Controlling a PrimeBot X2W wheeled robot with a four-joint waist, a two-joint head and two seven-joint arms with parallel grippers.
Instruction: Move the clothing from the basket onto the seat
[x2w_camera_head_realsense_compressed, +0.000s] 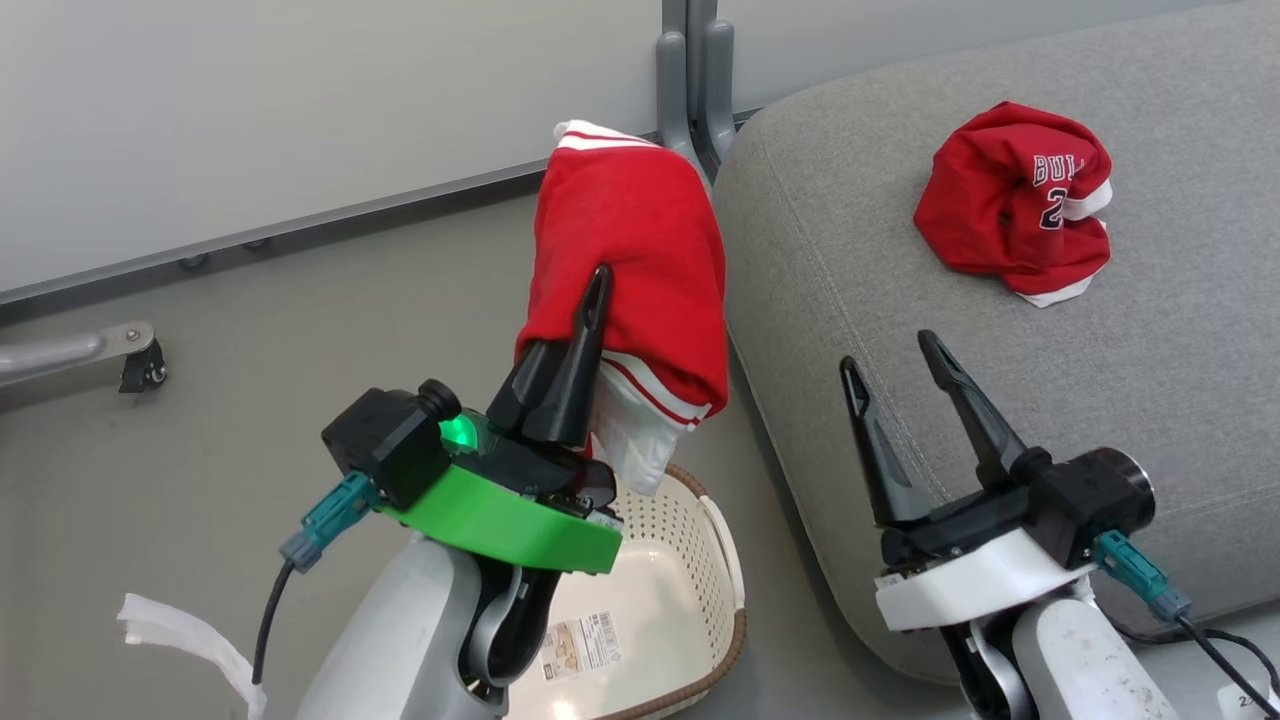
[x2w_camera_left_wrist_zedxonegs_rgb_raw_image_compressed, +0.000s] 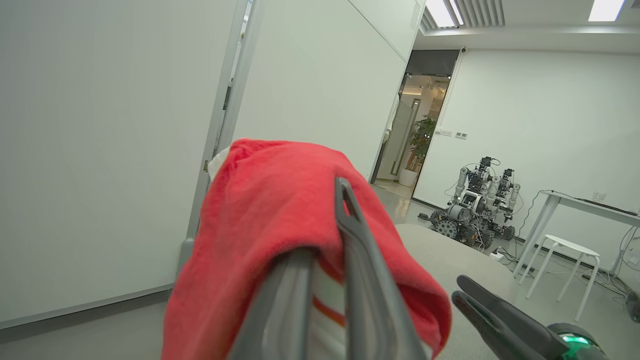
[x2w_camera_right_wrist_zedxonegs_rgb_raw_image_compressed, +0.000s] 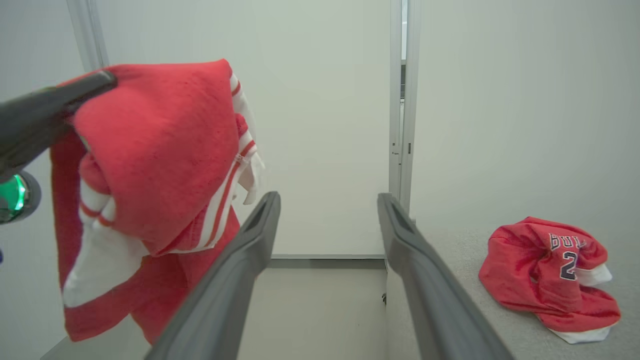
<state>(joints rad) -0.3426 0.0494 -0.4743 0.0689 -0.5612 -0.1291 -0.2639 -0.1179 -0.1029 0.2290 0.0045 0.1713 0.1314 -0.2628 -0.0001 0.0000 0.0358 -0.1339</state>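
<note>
Left tool (x2w_camera_head_realsense_compressed: 598, 290) clamps the striped garment (x2w_camera_head_realsense_compressed: 640, 230) above the basket (x2w_camera_head_realsense_compressed: 735, 600); right tool (x2w_camera_head_realsense_compressed: 888, 352) spread.

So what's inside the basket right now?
Only a label on the basket's bare white floor; no clothing visible. The left forearm hides its left part. The striped garment hangs above.

Left claw (x2w_camera_head_realsense_compressed: 597, 292): raised centre-left, both fingers pressed together, tips pointing far, clamped on a red garment (x2w_camera_head_realsense_compressed: 630, 240). Below it a green wrist collar (x2w_camera_head_realsense_compressed: 500, 515) and a pale forearm (x2w_camera_head_realsense_compressed: 400, 630).
Right claw (x2w_camera_head_realsense_compressed: 889, 352): near right, fingers spread apart, gripping nothing, tips pointing far. White wrist collar (x2w_camera_head_realsense_compressed: 965, 588) beneath.
</note>
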